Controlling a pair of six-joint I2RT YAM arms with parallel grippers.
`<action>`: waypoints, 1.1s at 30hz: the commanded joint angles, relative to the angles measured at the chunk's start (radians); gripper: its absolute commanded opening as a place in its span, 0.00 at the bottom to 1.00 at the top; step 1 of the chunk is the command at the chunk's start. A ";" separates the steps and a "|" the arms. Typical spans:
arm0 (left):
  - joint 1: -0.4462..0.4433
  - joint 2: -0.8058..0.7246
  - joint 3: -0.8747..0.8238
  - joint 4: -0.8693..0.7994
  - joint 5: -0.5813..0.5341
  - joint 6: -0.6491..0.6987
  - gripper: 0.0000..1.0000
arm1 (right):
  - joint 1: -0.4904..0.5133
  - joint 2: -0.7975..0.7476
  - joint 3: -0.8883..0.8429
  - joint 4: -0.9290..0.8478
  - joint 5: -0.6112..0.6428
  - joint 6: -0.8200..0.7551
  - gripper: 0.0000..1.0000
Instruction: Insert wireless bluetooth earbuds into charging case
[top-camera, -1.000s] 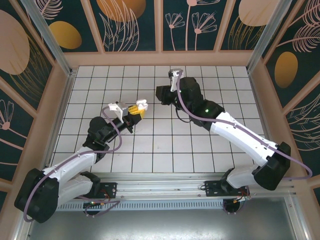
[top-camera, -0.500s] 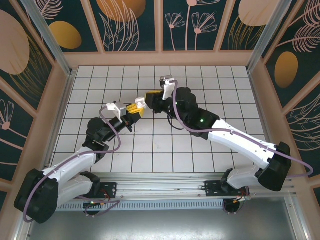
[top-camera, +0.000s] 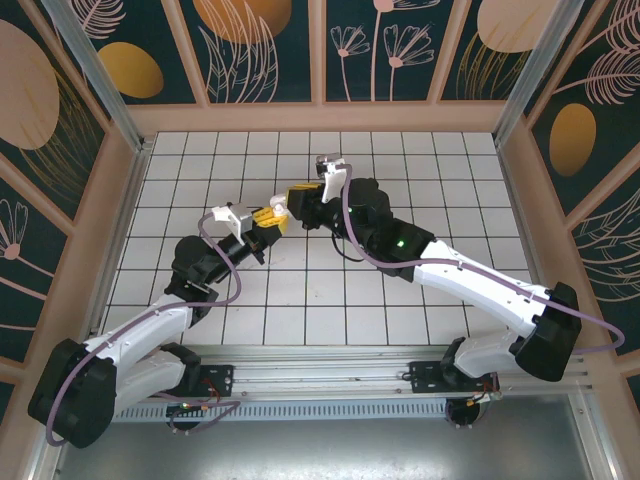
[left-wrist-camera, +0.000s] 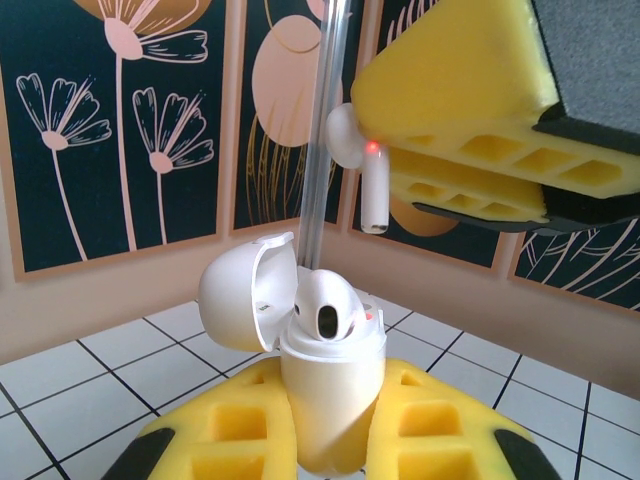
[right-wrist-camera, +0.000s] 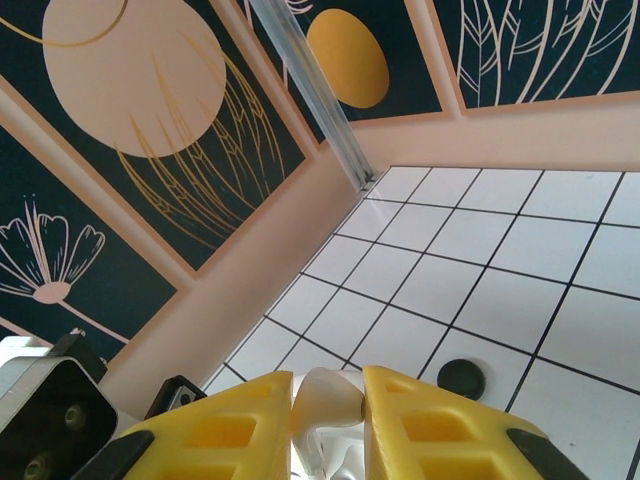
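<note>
My left gripper (left-wrist-camera: 336, 410) is shut on a white charging case (left-wrist-camera: 330, 385), held upright above the tiles with its lid (left-wrist-camera: 243, 303) swung open to the left. One white earbud (left-wrist-camera: 325, 312) sits in the case. Just above it, up and to the right, hangs a second white earbud (left-wrist-camera: 366, 172), stem down and showing a red light, pinched between the yellow fingers (left-wrist-camera: 460, 95) of my right gripper (right-wrist-camera: 328, 400). From above, the left gripper (top-camera: 268, 216) and the right gripper (top-camera: 297, 196) meet tip to tip over the middle of the floor.
A small black round thing (right-wrist-camera: 461, 378) lies on a white tile below the right gripper. Peach walls (top-camera: 320, 118) and patterned panels ring the tiled floor (top-camera: 420, 170). Both arms cross the middle of the floor.
The right arm has swung left and brought its earbud over the case in the left gripper. The left gripper has stayed in place. In the last half second little moved.
</note>
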 joint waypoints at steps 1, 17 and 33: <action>-0.005 -0.019 0.026 0.042 0.000 -0.016 0.00 | 0.010 0.010 -0.015 0.030 0.020 0.010 0.23; -0.005 -0.036 0.023 0.038 -0.003 -0.016 0.00 | 0.012 0.018 -0.034 0.002 0.002 0.031 0.22; -0.004 -0.035 0.021 0.031 -0.005 -0.011 0.00 | 0.024 0.024 -0.014 -0.037 -0.027 0.044 0.21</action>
